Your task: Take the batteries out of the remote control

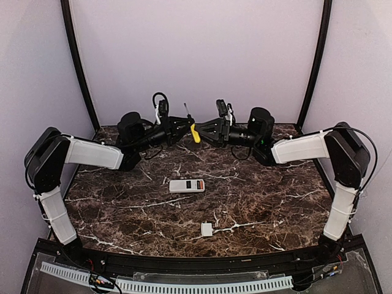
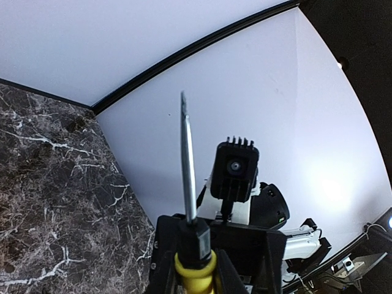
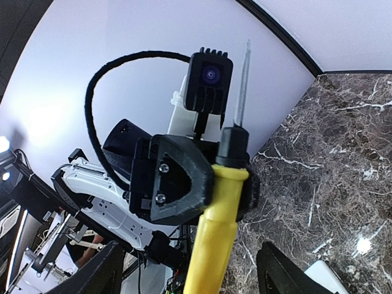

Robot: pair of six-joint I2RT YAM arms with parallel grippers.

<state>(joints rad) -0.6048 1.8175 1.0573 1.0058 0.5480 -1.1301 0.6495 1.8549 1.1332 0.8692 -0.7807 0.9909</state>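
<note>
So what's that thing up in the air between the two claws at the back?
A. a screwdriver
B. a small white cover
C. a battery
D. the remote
A: the yellow-handled screwdriver is held aloft in the left gripper, while the remote and the white cover lie on the table.

Far edge crowded, middle of the table reachable from above

The left gripper (image 1: pixel 187 126) and right gripper (image 1: pixel 199 130) meet tip to tip above the middle of the far edge, with the upright screwdriver (image 1: pixel 194 133) between them barring any way through. Their forearms span that edge towards both far corners. On the table (image 1: pixel 275 202), bare marble surrounds the remote control (image 1: pixel 187 185) at the centre. Only the small white cover (image 1: pixel 207 229) stands near the near edge, well apart from it.
</note>
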